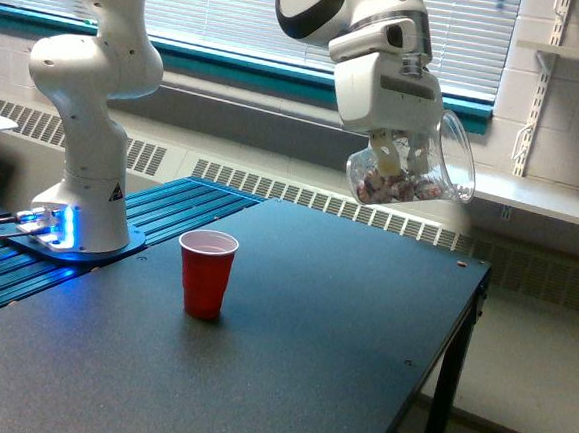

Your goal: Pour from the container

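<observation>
The gripper [397, 150] is shown high above the table, toward the exterior view's right, with its fingers closed around the outside of the container's body, away from the mouth. The container, a clear jar with a wide open mouth, is held directly beneath the gripper, tilted so that its base points toward the exterior view's left, where small pinkish-grey bits [394, 191] are gathered against the lower wall. The jar is judged to be rigid, smooth and rather slippery, light in itself with a modest load that will slide and shift as the tilt changes; a firm pinch across the body, as seen, is judged suitable. A red cup [206, 273] with a white interior stands upright on the dark table [361, 323], lower, nearer and to the left of the container, and well apart from it. The arm's base [85, 110] is mounted at the far left, beside a blue ribbed surface [169, 217].
</observation>
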`<state>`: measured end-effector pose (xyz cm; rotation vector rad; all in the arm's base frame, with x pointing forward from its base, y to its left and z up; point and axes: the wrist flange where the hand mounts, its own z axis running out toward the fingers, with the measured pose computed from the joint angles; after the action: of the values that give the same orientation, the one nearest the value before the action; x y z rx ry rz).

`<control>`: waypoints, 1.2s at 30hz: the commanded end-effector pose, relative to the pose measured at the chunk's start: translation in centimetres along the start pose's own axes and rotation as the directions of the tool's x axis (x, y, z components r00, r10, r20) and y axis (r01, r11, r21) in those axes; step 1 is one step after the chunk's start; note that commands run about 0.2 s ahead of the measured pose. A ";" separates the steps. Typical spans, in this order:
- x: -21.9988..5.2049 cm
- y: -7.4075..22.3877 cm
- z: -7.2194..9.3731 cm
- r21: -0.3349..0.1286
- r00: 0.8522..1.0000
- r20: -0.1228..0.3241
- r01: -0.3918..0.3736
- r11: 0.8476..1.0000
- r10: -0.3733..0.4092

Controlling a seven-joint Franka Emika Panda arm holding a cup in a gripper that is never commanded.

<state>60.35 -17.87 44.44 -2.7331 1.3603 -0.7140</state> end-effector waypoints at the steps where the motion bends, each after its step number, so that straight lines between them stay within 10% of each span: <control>1: 1.9 -0.4 -6.5 0.071 0.996 -0.084 -0.020 0.997 0.026; 10: 1.1 -0.9 -9.4 0.089 0.996 -0.079 0.044 0.995 -0.037; 36: -9.8 4.7 -13.7 0.060 0.993 -0.027 -0.113 0.992 0.115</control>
<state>48.22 -12.53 51.33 -2.6355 1.4073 -0.7668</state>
